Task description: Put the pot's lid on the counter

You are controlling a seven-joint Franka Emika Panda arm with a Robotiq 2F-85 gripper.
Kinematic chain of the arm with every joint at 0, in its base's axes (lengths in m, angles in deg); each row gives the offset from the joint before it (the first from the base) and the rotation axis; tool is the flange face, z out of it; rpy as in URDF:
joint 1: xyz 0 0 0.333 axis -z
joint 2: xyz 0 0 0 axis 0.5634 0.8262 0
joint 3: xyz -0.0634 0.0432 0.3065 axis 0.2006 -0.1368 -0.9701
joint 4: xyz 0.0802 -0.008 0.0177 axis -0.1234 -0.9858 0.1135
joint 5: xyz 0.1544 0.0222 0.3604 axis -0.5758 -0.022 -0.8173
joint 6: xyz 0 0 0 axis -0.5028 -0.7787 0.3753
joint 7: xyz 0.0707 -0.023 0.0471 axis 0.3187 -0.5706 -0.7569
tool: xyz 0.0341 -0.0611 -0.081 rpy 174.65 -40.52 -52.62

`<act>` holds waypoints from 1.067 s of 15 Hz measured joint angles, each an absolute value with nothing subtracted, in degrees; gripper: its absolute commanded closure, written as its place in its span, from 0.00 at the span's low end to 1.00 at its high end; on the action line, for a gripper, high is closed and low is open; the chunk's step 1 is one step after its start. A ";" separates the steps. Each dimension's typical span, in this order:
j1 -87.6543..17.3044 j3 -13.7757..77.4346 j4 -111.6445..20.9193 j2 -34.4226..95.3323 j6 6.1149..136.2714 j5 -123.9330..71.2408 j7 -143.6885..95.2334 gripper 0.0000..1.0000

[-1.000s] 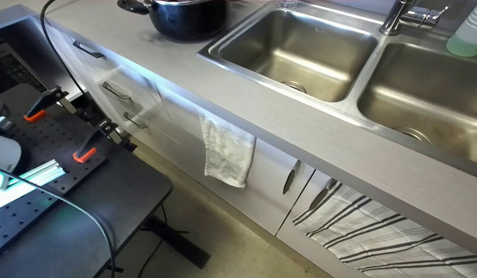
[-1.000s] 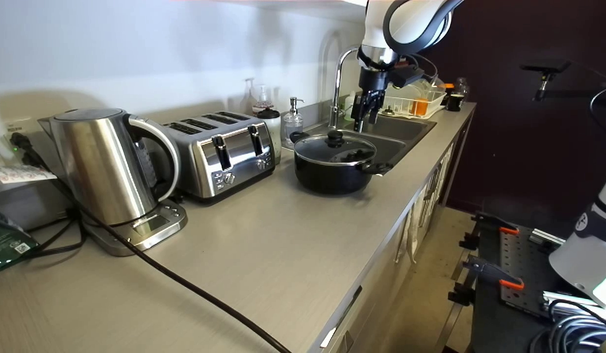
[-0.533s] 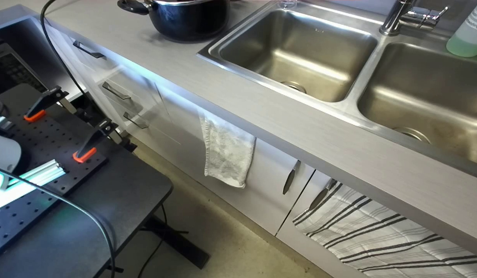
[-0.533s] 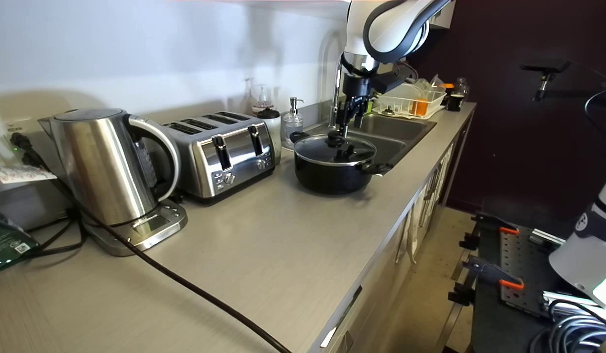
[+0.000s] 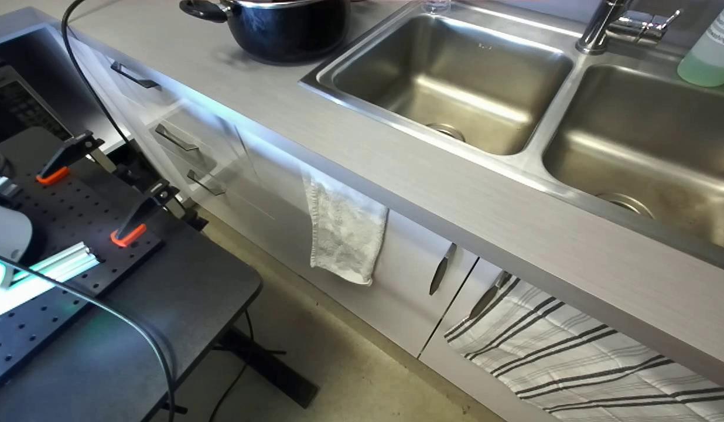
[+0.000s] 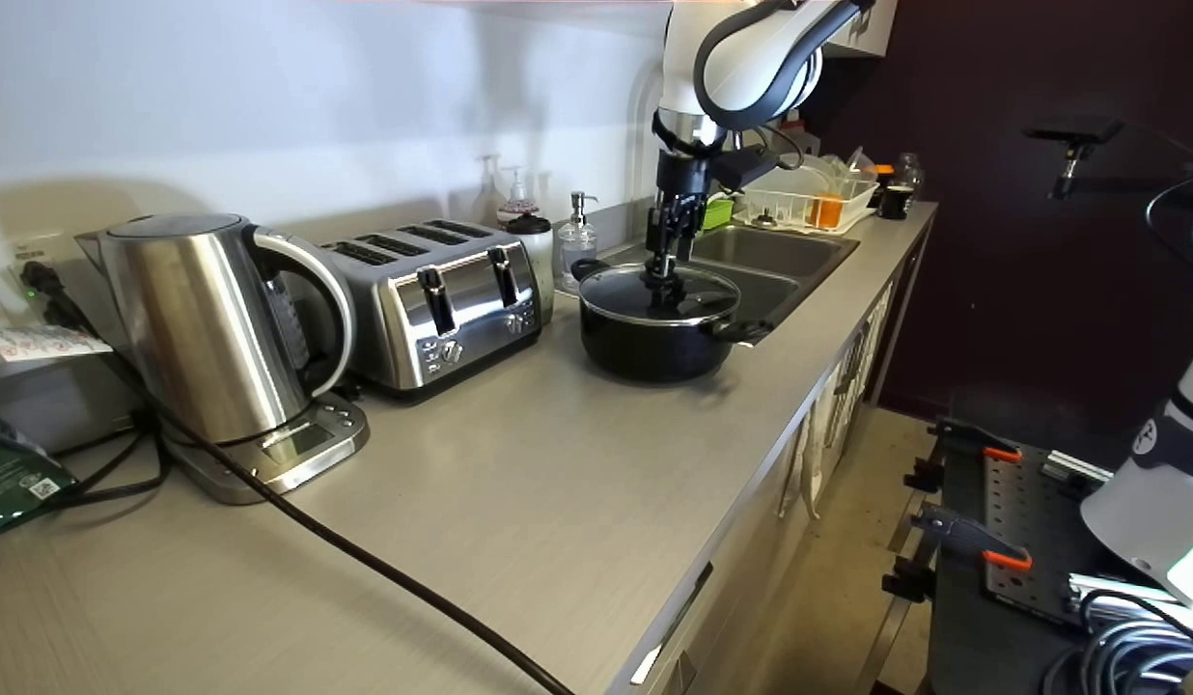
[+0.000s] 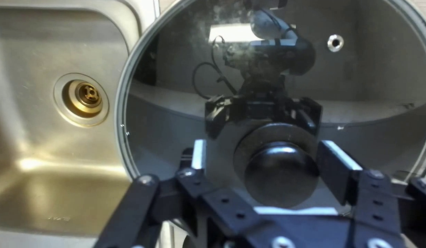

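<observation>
The dark pot (image 6: 650,352) stands upright on the light-grey counter (image 6: 519,502) beside the sink; it also shows in an exterior view (image 5: 289,32), cut off at the top. The see-through lid (image 6: 616,290) with a metal rim sits on the pot and fills much of the wrist view (image 7: 164,117). Its round black knob (image 7: 282,175) lies between the fingers of my gripper (image 7: 268,160). The gripper is open, with a gap at the left finger; the right finger is close to the knob, contact unclear. In an exterior view, the gripper (image 6: 666,263) points down over the lid's middle and hides the knob.
A steel sink basin (image 7: 33,113) adjoins the pot. A toaster (image 6: 442,309), kettle (image 6: 196,328) and soap dispenser (image 6: 577,241) stand along the wall. A black cable (image 6: 365,560) crosses the counter. A faucet (image 5: 599,29) rises behind the sink. The pot's side handle (image 6: 741,331) points toward the front.
My gripper has moved left and down from above the sink to around the lid's knob. The pot looks shifted very slightly in an exterior view. The lid stays on the pot.
</observation>
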State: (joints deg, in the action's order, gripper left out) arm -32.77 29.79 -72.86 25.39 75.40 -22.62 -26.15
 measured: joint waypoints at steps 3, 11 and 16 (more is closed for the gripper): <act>-33.11 29.55 -72.19 25.88 75.40 -22.63 -26.16 0.72; -33.20 29.51 -72.00 26.00 75.40 -22.64 -26.47 0.77; -33.27 29.25 -73.30 24.93 76.58 -22.62 -28.16 0.77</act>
